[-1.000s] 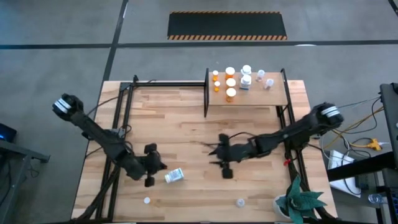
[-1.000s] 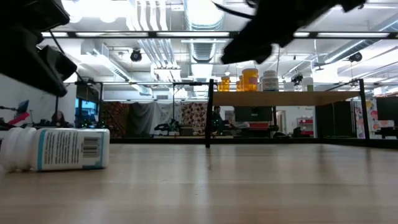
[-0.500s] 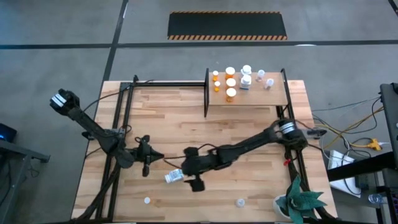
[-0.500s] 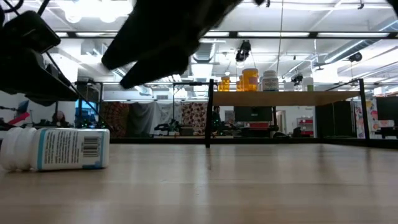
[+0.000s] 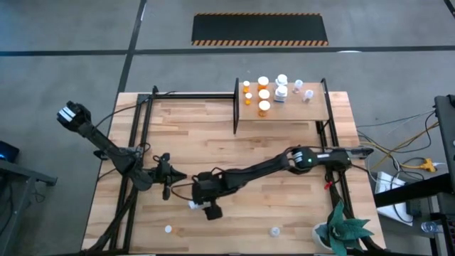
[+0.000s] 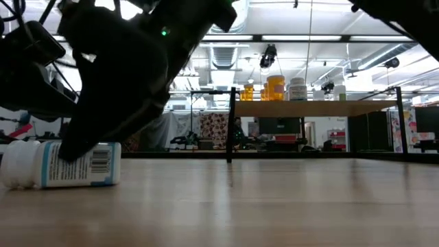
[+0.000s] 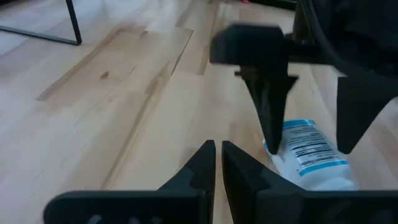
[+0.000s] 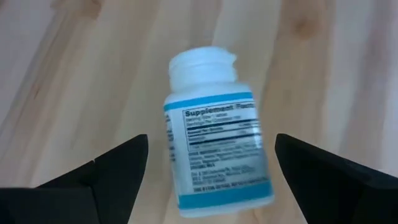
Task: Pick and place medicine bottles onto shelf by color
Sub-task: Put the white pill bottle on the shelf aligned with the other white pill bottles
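A white bottle [image 8: 214, 130] lies on its side on the table [image 5: 284, 206], at about 7 o'clock from the table's middle. The right gripper [image 5: 207, 204] sits over it, jaws spread wide to either side of it, not yet clamped. At 9 o'clock of it, close by, waits the left gripper [image 7: 217, 155], jaws together on nothing.

The shelf [image 5: 284, 114], at 1 o'clock, already carries about 9 bottles: 5 orange [image 5: 264, 107], roughly 4 white [image 5: 281, 92]. Left, I judge: this bottle and 2 small ones [image 5: 168, 229] near the 6 o'clock edge.

Five orange bottles [image 5: 264, 107] on the shelf [image 5: 313, 114] — one white bottle [image 6: 60, 164] lying on the table.
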Controlling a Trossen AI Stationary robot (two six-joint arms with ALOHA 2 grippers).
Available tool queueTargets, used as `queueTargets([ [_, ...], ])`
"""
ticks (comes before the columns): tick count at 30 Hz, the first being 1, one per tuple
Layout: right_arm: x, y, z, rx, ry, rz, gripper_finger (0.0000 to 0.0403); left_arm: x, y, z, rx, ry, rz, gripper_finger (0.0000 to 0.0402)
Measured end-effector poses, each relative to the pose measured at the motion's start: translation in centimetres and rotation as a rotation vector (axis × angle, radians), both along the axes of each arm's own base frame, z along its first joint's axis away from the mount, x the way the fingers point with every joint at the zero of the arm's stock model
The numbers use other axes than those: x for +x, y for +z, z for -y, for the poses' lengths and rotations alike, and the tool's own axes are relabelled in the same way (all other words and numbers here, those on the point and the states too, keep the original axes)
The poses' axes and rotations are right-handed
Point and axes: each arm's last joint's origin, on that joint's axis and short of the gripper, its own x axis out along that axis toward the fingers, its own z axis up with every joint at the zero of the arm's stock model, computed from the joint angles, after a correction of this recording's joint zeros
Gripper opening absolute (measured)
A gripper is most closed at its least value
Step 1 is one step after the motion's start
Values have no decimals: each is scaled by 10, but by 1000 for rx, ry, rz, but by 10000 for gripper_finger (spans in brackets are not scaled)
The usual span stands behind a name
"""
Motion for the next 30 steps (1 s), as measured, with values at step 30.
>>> queueTargets([
  [30,-56,9,44,171,67,-102,203,23,65,16,387,-152,126,14],
])
